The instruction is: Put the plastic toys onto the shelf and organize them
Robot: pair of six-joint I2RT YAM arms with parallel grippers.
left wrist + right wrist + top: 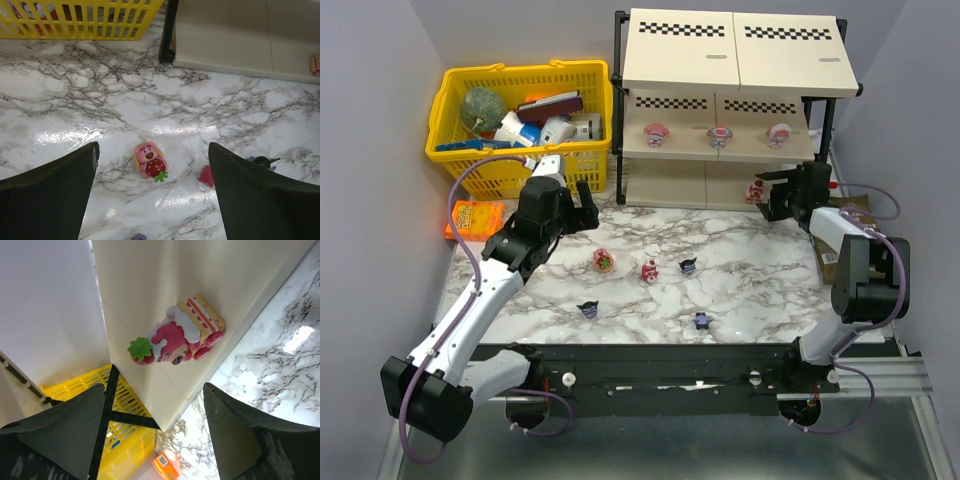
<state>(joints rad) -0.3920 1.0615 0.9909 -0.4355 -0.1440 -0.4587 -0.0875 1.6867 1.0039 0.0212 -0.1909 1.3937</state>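
The shelf (735, 60) stands at the back right. Three pink-and-white toys (720, 134) stand on its middle tier. A red-pink toy (756, 190) lies on the bottom board; it also shows in the right wrist view (175, 337). My right gripper (775, 195) is open and empty just in front of it (154, 390). On the table lie a red-pink bear with a strawberry (605, 260), another red-pink toy (649, 270) and three dark purple toys (688, 267). My left gripper (582, 215) is open and empty above the bear (150, 160).
A yellow mesh basket (520, 110) with larger items stands at the back left, beside the shelf's black post (168, 30). An orange packet (475, 218) lies in front of it. A cardboard box (830, 255) sits at the right table edge.
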